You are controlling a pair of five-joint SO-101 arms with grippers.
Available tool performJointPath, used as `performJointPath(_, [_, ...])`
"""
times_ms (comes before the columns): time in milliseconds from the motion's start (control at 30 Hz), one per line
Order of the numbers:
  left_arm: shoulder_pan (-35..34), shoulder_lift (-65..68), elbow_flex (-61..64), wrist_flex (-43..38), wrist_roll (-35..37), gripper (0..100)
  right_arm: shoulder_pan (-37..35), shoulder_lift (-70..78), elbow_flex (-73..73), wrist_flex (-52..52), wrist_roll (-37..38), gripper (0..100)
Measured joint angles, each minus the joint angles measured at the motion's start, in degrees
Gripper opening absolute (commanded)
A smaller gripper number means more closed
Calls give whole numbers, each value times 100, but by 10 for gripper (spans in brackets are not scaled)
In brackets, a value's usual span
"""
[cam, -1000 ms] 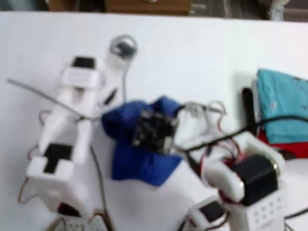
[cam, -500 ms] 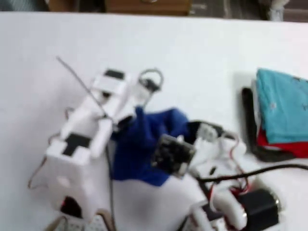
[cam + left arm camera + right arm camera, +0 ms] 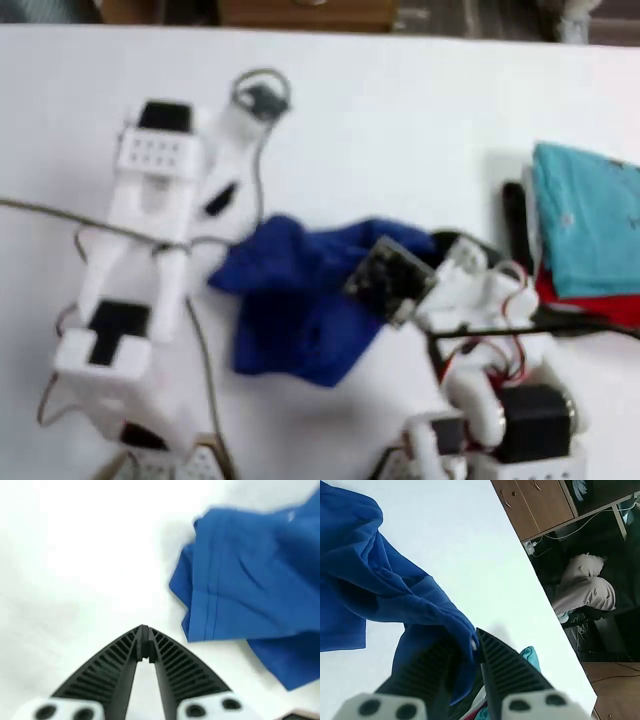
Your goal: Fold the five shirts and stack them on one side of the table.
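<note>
A crumpled blue shirt [image 3: 300,300] lies in the middle of the white table [image 3: 400,110]. My right gripper [image 3: 472,642] is shut on a bunched edge of this blue shirt [image 3: 380,590], at the cloth's right side, lifting that edge a little. My left gripper [image 3: 145,635] is shut and empty over bare table, apart from the blue shirt [image 3: 250,590]. In the high view the left gripper [image 3: 258,95] sits behind and left of the cloth. A folded stack with a teal shirt [image 3: 590,220] on top rests at the table's right edge.
Under the teal shirt lie a red layer [image 3: 590,300] and a black one [image 3: 515,225]. Both arm bases [image 3: 120,420] stand at the near edge, with cables [image 3: 500,325] trailing across the right arm. Wooden cabinets [image 3: 540,500] stand beyond the far edge.
The left gripper has drawn back from the blue shirt toward the far left. The right gripper has pulled the shirt's edge to the right, spreading the cloth wider.
</note>
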Motion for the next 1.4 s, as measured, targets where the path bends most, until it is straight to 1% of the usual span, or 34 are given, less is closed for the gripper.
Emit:
performJointPath(133, [185,413,-123,-492,343,21,0,0,0,0,0,21])
performJointPath(333, [844,1530,-149,-1160,431,21,0,0,0,0,0,21])
performJointPath(433, [1029,1952,-149,-1248,431,21,53,0,0,0,0,21])
performJointPath(567, [1002,2189,-149,-1292,431,21,53,0,0,0,0,21])
performJointPath(667, [1002,2198,-176,-1090,431,21,53,0,0,0,0,21])
performJointPath(767, [1002,2198,-176,-668,431,21,53,0,0,0,0,21])
performJointPath(867, [1002,2198,-176,-53,149,22,53,0,0,0,0,21])
performJointPath(967, [1002,2198,-334,220,26,24,53,0,0,0,0,21])
performJointPath(1033, [1002,2198,-492,281,211,33,53,0,0,0,0,21])
performJointPath(1200, [1002,2198,-1046,378,958,155,53,0,0,0,0,21])
performJointPath(1300, [1002,2207,-1442,615,1116,203,53,0,0,0,0,21])
performJointPath(1400, [932,2207,-1547,677,1248,220,53,0,0,0,9,21])
